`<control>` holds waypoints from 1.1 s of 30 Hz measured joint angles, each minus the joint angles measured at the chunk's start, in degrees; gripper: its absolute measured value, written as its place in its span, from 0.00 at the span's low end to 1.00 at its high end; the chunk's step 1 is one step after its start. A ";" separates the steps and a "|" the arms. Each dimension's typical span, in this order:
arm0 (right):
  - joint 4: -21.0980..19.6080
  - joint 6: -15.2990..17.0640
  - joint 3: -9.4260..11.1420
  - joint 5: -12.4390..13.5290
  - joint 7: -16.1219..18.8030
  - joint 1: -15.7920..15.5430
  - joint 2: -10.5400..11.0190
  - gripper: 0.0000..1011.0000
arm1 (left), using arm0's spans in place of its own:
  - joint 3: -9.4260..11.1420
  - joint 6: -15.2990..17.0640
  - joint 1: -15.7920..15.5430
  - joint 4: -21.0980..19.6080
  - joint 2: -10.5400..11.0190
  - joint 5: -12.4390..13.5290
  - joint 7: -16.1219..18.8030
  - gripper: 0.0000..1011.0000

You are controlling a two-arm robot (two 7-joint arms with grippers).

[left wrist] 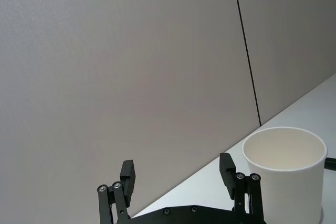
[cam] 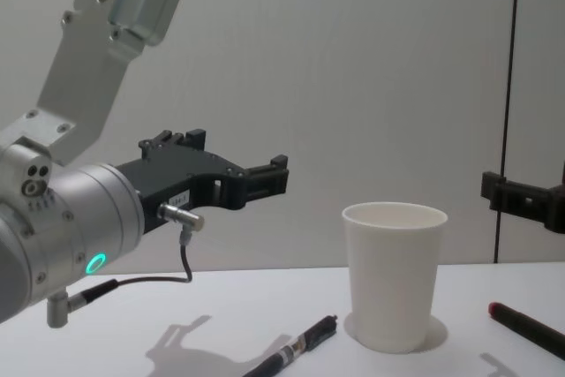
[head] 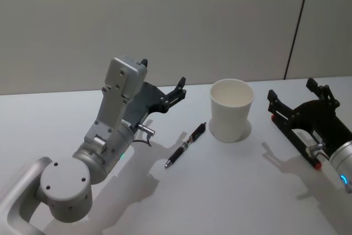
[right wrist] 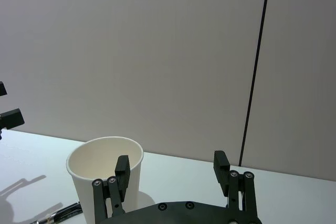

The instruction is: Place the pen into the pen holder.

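Well, starting at my left, the left hand [head: 163,73] hangs above the desk [head: 231,191], raised clear of it and pointing forward and to the right. Its fingers are spread wide with nothing between them; the left wrist view [left wrist: 177,166] shows wall in the gap and the cup [left wrist: 286,177] just off to one side. From the chest view the left hand [cam: 238,163] sits higher than the cup's rim.

Next comes the pen [head: 186,145]. It lies flat on the desk between the left arm and the cup, slanted, with its tip toward me and its far end pointing at the cup's base. It is close to the cup but I see a gap between them, and no finger touches it. The chest view shows the pen [cam: 296,350] low on the desk, left of the cup.

The cup [head: 232,111] stands upright near the middle of the desk, white, mouth up, and I see nothing inside it.

On my right, the right hand [head: 291,89] is beside the cup, apart from it. Its fingers are also spread and hold nothing [right wrist: 171,161].
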 joint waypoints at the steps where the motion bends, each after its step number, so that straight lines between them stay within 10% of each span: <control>1: 0.00 0.00 0.00 0.00 0.00 0.00 0.00 0.99 | 0.00 0.00 0.00 0.00 0.00 0.00 0.00 0.99; 33: 0.02 0.06 0.03 -0.01 0.04 0.08 0.00 0.99 | 0.00 0.00 0.00 0.00 0.00 0.00 0.00 0.99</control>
